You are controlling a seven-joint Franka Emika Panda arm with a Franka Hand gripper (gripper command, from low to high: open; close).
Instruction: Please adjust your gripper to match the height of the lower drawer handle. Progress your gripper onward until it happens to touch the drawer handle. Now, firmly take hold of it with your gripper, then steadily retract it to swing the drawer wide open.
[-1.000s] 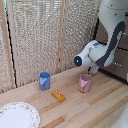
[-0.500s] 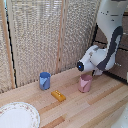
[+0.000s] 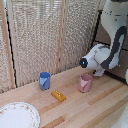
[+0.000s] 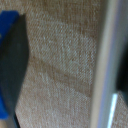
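In the wrist view one dark-blue finger (image 4: 10,65) of my gripper (image 4: 64,75) stands at the picture's edge, far from a blurred thin silver bar, the drawer handle (image 4: 106,55). Behind them is a close, blurred brown surface, the drawer front (image 4: 60,55). The other finger does not show clearly, and the handle is between the fingers. In the exterior view the white-and-grey arm (image 3: 102,55) reaches toward the dark brown cabinet (image 3: 101,34) at the exterior view's right. The arm hides the gripper and the handles there. I cannot tell which drawer this is.
On the wooden table stand a blue cup (image 3: 45,80) and a pink cup (image 3: 85,83). A small orange block (image 3: 58,95) lies between them, and a patterned plate (image 3: 17,116) is at the front left. A woven screen (image 3: 40,40) stands behind.
The arm has shifted slightly toward the exterior view's right, closer to the cabinet. The cups, block and plate have not moved.
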